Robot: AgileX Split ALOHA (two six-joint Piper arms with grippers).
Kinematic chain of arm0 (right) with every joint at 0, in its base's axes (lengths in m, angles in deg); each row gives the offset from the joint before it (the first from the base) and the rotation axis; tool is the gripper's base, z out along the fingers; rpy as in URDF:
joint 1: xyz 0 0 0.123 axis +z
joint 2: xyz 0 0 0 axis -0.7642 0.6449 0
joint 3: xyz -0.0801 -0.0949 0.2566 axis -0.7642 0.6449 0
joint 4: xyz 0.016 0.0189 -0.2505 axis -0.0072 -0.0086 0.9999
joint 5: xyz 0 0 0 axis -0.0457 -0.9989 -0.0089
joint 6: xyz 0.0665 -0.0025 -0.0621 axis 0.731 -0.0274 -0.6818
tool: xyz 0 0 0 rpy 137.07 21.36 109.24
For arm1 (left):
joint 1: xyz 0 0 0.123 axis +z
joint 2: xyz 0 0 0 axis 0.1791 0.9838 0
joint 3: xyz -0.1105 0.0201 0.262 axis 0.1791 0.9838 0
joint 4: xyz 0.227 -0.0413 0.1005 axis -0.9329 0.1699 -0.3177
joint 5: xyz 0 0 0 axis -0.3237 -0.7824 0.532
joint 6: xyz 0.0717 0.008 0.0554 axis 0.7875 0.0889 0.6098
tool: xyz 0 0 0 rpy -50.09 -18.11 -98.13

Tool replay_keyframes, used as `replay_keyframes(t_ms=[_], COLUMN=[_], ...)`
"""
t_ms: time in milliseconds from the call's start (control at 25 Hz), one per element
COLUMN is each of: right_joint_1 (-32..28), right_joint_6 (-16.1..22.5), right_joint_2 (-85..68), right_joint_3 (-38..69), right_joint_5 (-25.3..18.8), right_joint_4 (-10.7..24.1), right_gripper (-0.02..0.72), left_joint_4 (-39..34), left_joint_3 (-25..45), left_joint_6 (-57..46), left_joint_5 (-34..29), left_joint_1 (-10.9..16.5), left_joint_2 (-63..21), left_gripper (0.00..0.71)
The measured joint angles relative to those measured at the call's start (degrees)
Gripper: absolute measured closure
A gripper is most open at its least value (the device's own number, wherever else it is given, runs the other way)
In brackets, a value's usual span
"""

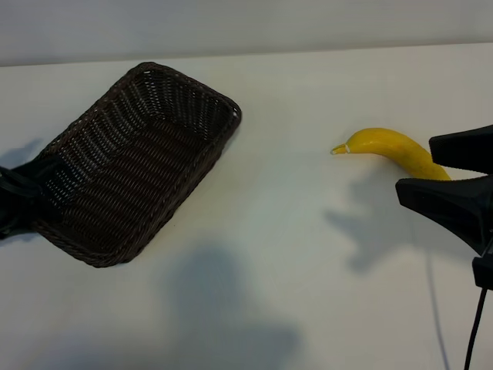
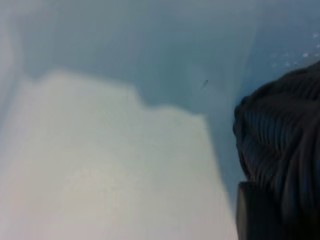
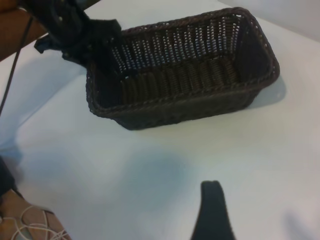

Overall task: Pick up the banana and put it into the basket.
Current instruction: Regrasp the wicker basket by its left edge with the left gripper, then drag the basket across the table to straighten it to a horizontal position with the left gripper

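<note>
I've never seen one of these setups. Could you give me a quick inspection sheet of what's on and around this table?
Surface: white table, bare apart from shadows.
Job's things: the dark wicker basket is at the left with nothing in it; the banana lies on the table at the right, outside the basket.
Clutter: nothing seen.
Grippers: the right gripper is open, and its fingers are well above the table and the banana. The left gripper is at the basket's far left corner.
Cables: a black cable hangs below the right gripper.
Surroundings: a pale wall behind the table.
</note>
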Motion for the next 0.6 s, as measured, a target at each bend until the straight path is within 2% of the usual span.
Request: replay_keyframes(t_ms=[320, 480, 600], right_joint_1=[0.0, 0.0, 0.0], right_joint_6=[0.0, 0.0, 0.0], right_joint_2=[0.0, 0.0, 0.0], right_joint_3=[0.0, 0.0, 0.0], right_joint_5=[0.0, 0.0, 0.0], right_joint_4=[0.1, 0.1, 0.1], right_gripper=[0.177, 0.177, 0.177], left_joint_4=[1.4, 6.9, 12.0], left_joint_3=[0.0, -0.7, -3.6], left_joint_6=[2.3, 11.1, 18.2], left_joint_5=[-0.9, -4.4, -8.8], left_joint_1=[0.0, 0.1, 0.1], left_joint_2=[0.0, -0.8, -0.9], left_gripper=[0.466, 0.466, 0.512])
